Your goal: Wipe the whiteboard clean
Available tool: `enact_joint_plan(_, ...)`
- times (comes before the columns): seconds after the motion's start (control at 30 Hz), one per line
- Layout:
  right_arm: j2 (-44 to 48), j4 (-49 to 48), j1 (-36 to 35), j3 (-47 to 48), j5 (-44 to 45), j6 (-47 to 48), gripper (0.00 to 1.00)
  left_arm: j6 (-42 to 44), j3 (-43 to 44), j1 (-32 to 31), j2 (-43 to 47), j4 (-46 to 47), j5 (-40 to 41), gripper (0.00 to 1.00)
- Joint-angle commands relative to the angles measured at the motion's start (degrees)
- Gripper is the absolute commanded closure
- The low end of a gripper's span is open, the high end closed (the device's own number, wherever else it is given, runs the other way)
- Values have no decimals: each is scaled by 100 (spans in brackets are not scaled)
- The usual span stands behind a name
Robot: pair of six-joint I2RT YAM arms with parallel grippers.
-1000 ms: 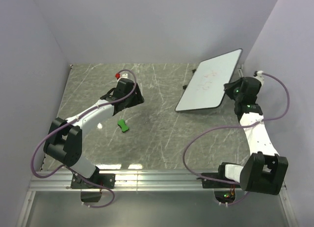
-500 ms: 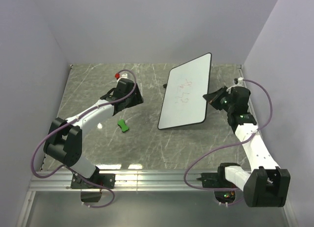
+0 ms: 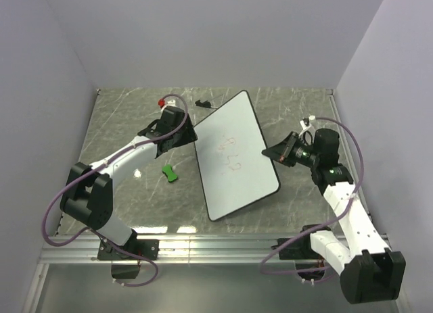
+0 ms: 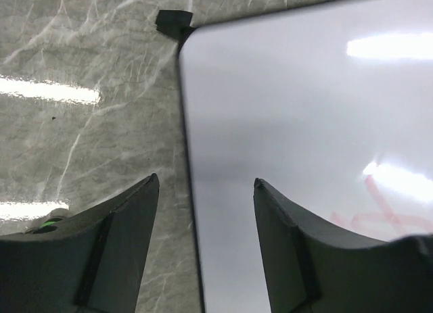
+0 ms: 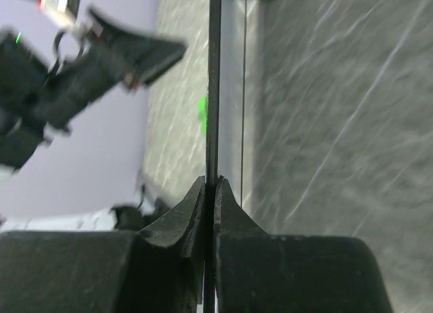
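Note:
The whiteboard [image 3: 233, 154] is a white board with a thin black rim and faint red scribbles, held tilted above the middle of the table. My right gripper [image 3: 274, 153] is shut on its right edge. In the right wrist view the board [image 5: 214, 90] shows edge-on between the closed gripper [image 5: 210, 181]. My left gripper [image 3: 184, 134] is open and empty, right at the board's left edge. In the left wrist view the board [image 4: 304, 110] fills the right side, and its black rim runs between the open gripper [image 4: 206, 184]. A small green eraser [image 3: 170, 172] lies on the table below the left gripper.
The grey marble table [image 3: 122, 124] has purple walls on three sides. A black foot [image 3: 203, 103] sticks out at the board's far corner and shows in the left wrist view [image 4: 174, 20]. The eraser [image 5: 202, 113] and the left arm [image 5: 88, 63] show in the right wrist view.
My right gripper has swung the whiteboard from the back right of the table leftward to the middle, up against the left gripper. The left arm and the eraser have not moved.

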State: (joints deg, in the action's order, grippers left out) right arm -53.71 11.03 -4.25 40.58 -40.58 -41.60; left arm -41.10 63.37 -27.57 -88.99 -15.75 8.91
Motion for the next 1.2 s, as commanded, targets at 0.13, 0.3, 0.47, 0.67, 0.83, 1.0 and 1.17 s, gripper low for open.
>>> enact_joint_plan(0.13, 801, 890, -94, 591, -1787, -121, 100, -12, 316, 15, 101, -122, 85, 37)
enact_joint_plan(0.3, 942, 2339, -94, 1732, -1078, 582, 100, -65, 404, 15, 48, -174, 67, 38)
enact_joint_plan(0.47, 477, 2396, -93, 2753, 391, 733, 100, 76, 597, 15, 154, -463, 234, 37)
enact_joint_plan(0.67, -639, 1659, -111, 3553, 1700, 461, 100, 137, 256, 24, 996, -824, 296, 29)
enact_joint_plan(0.83, -1674, 832, -155, 3641, 2124, 75, 100, 269, 26, 76, 1656, -1141, 313, 21)
enact_joint_plan(1.0, -2511, 286, -568, 4045, 2317, -85, 100, 471, -71, 173, 1964, -1176, 366, 18)
enact_joint_plan(1.17, -2828, 225, -823, 4441, 2563, -199, 100, 665, -71, 717, 1895, -913, 16, 17)
